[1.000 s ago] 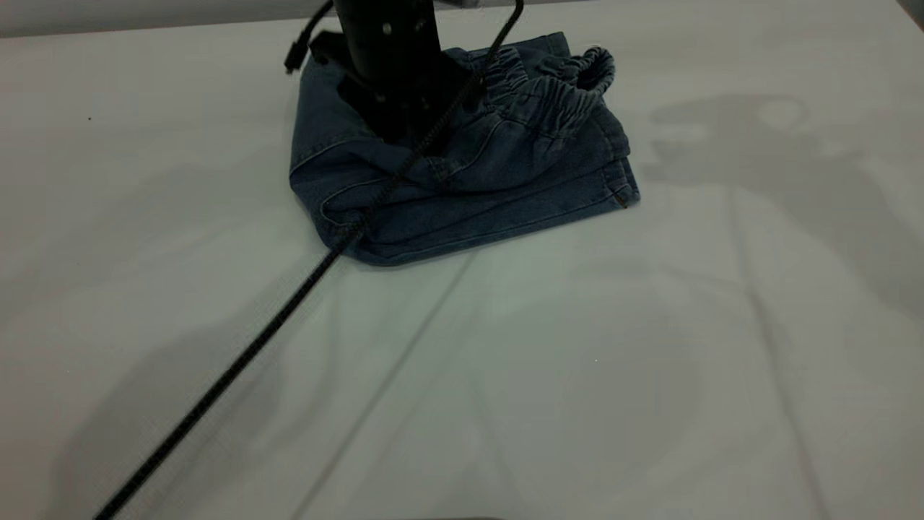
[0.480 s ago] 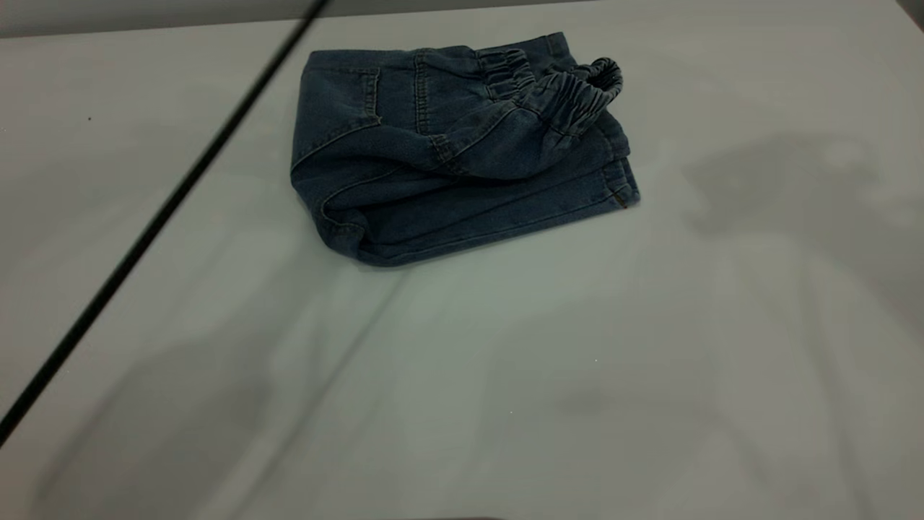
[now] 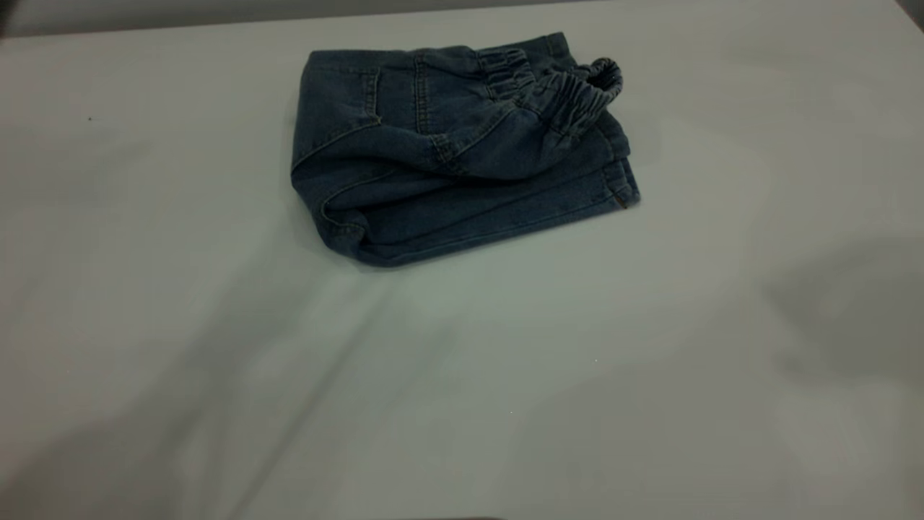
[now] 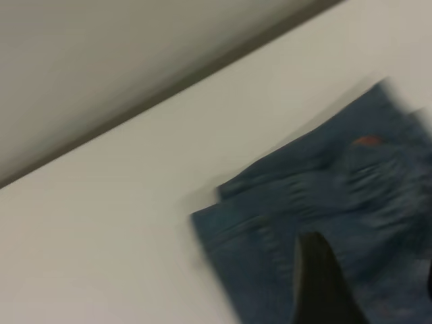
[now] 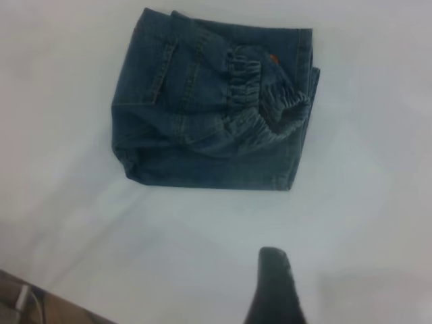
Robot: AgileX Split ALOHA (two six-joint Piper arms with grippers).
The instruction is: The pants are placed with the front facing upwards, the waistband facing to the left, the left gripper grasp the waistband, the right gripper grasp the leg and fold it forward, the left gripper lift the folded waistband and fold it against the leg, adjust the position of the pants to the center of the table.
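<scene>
Pants [image 3: 455, 155] sit folded in a bundle toward the table's [image 3: 505, 375] far side, waistband [image 3: 570, 94] bunched on top at right. Folds look done imo; I'd say centring is what's left. Both grippers are off the denim, empty; can't tell how far open. Next: regrip, drag pants nearer.

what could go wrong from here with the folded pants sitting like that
1. The waistband stands up in a loose ruffled loop on top of the folded pants, so the fold may spring open.
2. The pants lie near the far edge of the table, not at its centre; pushing them there could undo the layers.
3. Neither gripper holds the cloth, so a fresh grasp might catch only the top layer.
</scene>
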